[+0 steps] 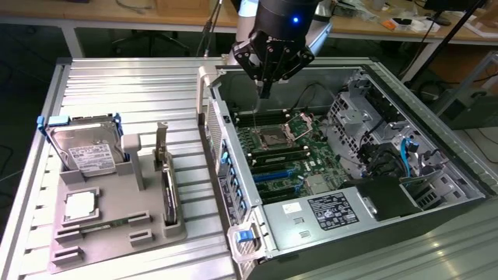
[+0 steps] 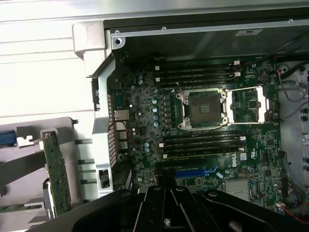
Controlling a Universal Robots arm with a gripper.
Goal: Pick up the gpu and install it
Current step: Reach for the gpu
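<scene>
Dark and thin, the gpu (image 1: 168,189) stood on edge in the grey holder (image 1: 125,201) on the bench (image 1: 116,81), at seven o'clock from your clenched, empty hand (image 1: 265,91) in the exterior view: probably light, stiff, fragile, best pinched along its top edge.

Arm (image 1: 247,8): pale grey tube. Gripper (image 1: 265,91): glossy black rounded body, small blue light (image 1: 295,19) on front, black jointed fingers (image 1: 265,81).

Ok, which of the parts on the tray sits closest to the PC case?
The gpu, standing on edge at that side of the gray tray; the hard drive and RAM stick sit further to the exterior view's left.
</scene>
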